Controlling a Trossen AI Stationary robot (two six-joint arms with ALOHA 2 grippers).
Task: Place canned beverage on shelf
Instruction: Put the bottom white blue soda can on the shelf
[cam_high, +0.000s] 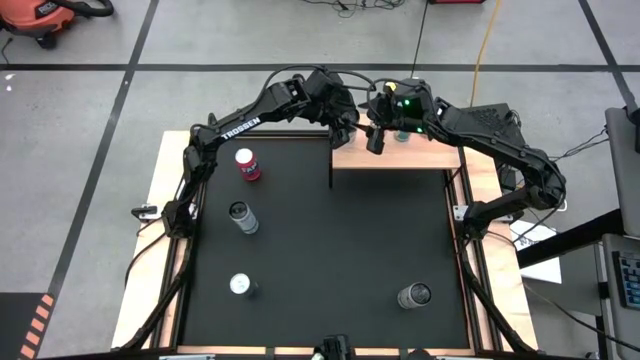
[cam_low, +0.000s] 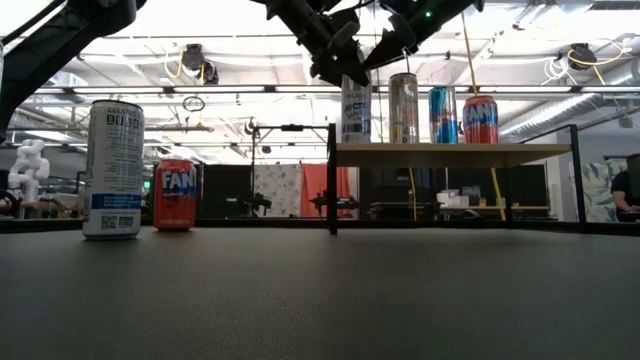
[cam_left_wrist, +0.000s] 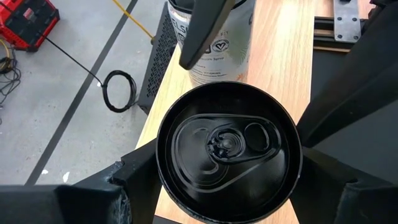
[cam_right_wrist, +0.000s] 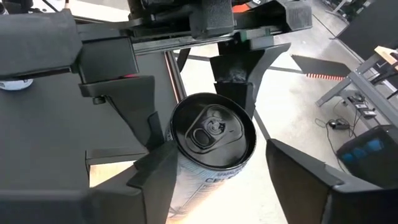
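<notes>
While a spare can (cam_high: 243, 217) waits on the near tabletop (cam_high: 330, 260), the black-topped can (cam_left_wrist: 227, 149) I care about stands upright at the left end of the far shelf (cam_high: 430, 158), long axis vertical and pull-tab up. I judge it thin-walled, smooth and slippery, easy to dent, so best held across the mid-wall. My left end effector (cam_high: 345, 122) sits around it, pinching or not I cannot tell, and my right end effector (cam_high: 378, 138) is spread around a white-sided can (cam_right_wrist: 211, 140) at that end too.
</notes>
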